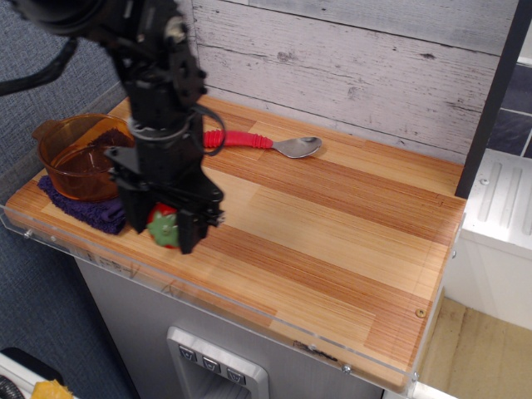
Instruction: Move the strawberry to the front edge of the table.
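- The tabletop [332,241] was a rectangle of light and reddish-brown striped planks with a clear acrylic rim along its near edge, standing on a grey base.
- A whitewashed plank wall [349,58] ran behind it, with a dark upright post at the far right.
- The black robot arm [154,75] came down from the upper left, cables looping off its body, and covered part of the left side of the tabletop.
- An amber see-through pot [79,158] sat at the left on a folded purple cloth [87,208]; the arm overlapped the pot's right side in the view.
- A spoon [266,143] with a red ribbed handle and a metal bowl lay near the back of the tabletop, its handle end hidden behind the arm.
- The pincer [166,224] hung over the front left part of the tabletop, close to the acrylic rim, and its jaws were clamped around the strawberry.
- The strawberry [164,224], glossy red with its green leaf cap turned toward the camera, sat between the jaws; whether it touched the wood could not be told.
- A grey panel with three small buttons [208,364] was fixed to the base below the front edge; no writing or brand could be read anywhere.
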Robot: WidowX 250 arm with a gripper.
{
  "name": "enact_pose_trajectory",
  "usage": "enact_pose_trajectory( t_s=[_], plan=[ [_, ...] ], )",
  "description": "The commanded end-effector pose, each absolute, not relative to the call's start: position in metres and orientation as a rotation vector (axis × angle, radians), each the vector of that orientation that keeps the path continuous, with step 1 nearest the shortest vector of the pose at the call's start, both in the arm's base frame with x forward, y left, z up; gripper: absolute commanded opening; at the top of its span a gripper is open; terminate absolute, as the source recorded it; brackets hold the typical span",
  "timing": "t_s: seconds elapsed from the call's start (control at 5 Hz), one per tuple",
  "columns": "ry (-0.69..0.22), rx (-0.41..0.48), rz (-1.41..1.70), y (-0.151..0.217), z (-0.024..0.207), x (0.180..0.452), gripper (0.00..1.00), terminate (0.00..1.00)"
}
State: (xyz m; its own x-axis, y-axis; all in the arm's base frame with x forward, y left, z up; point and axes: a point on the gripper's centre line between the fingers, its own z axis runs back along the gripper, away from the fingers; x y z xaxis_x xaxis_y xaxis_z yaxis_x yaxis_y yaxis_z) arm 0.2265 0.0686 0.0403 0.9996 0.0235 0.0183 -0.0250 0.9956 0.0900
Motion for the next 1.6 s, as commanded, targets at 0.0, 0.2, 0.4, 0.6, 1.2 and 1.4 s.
enact_pose_trajectory(
  t_s=[0.0, 0.2, 0.4, 0.6, 1.2, 1.4],
  plan=[
    [-0.01, 0.109, 0.031, 0.072, 0.032, 0.224, 0.0, 0.0],
    [-0.004, 0.095, 0.034, 0.073, 0.026, 0.223, 0.0, 0.0],
    [-0.011, 0.105, 0.049, 0.073, 0.029, 0.221, 1.0, 0.0],
    [-0.02, 0.095, 0.049, 0.075, 0.031, 0.22, 1.0, 0.0],
    [-0.017, 0.115, 0.055, 0.074, 0.041, 0.219, 1.0, 0.0],
    [-0.031, 0.118, 0.061, 0.076, 0.051, 0.214, 1.0, 0.0]
  ],
)
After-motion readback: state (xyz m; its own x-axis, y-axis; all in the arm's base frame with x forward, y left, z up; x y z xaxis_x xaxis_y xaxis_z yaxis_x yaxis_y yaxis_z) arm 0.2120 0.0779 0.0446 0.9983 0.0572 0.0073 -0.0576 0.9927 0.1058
